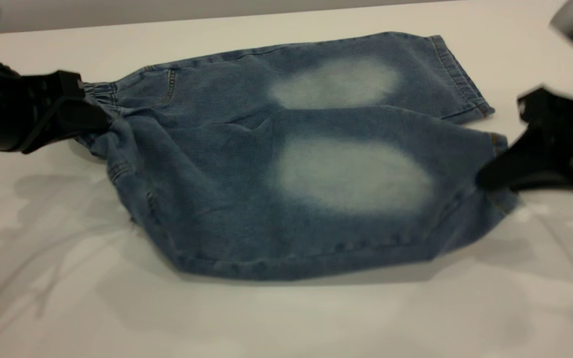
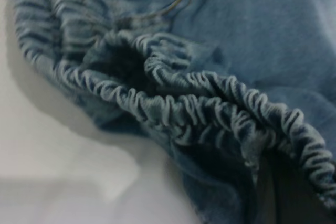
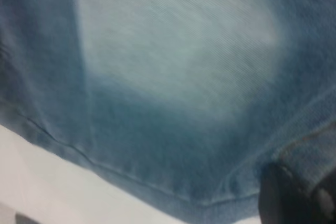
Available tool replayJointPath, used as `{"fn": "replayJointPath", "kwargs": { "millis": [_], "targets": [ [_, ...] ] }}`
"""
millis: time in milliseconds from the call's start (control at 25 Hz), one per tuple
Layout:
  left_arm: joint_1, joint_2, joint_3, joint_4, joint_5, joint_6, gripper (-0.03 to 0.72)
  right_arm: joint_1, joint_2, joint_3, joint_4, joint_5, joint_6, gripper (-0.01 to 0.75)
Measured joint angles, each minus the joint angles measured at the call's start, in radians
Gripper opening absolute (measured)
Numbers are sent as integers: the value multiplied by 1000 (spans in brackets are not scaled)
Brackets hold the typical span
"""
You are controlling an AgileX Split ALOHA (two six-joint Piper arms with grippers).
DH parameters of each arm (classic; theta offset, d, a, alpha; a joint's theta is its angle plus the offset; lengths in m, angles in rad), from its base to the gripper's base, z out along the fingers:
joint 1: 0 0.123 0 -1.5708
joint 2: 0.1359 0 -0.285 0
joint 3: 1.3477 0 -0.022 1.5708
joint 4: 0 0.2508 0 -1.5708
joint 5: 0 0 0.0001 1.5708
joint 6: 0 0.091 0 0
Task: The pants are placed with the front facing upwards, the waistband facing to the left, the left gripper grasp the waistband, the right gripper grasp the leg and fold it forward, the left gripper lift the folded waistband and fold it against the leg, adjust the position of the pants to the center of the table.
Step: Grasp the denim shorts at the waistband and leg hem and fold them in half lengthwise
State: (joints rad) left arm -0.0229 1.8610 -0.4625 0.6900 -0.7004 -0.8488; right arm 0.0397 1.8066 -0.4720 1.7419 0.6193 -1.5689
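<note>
A: So we've got the pants [image 1: 286,164] spread across the middle of the table [image 1: 67,298], near leg lifted off the surface, two faded patches up.

B: Yep. Our left gripper [image 1: 75,117] is clamped on the waistband [image 1: 101,94] at the left; our right gripper [image 1: 490,176] is pinching the near leg's hem on the right.

Blue denim pants [image 1: 306,164] lie spread on the table [image 1: 67,278], waistband [image 1: 100,94] leftward.
</note>
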Motion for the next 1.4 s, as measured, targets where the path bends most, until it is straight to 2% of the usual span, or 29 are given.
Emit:
{"fn": "replayJointPath", "kwargs": {
  "millis": [200,320,560,720,880,1160,1400],
  "targets": [
    [0,0,0,-6,-89,1,88,0,-78,-59,-2,-38,-1,13],
    [0,0,0,-7,-123,1,88,0,-77,-113,-66,-38,6,13],
    [1,0,0,-15,-219,2,88,0,-77,-236,-189,-34,118,13],
    [1,0,-1,-71,-233,2,88,0,-77,-313,-248,-40,183,13],
    [1,0,-48,-99,-184,0,88,-2,-77,-378,-293,-42,236,13],
    [1,0,-189,63,-36,-143,88,-3,-68,-455,-335,-92,278,14],
    [1,0,-301,106,135,-166,88,-18,26,-530,-347,-98,287,15]
  ]
}}
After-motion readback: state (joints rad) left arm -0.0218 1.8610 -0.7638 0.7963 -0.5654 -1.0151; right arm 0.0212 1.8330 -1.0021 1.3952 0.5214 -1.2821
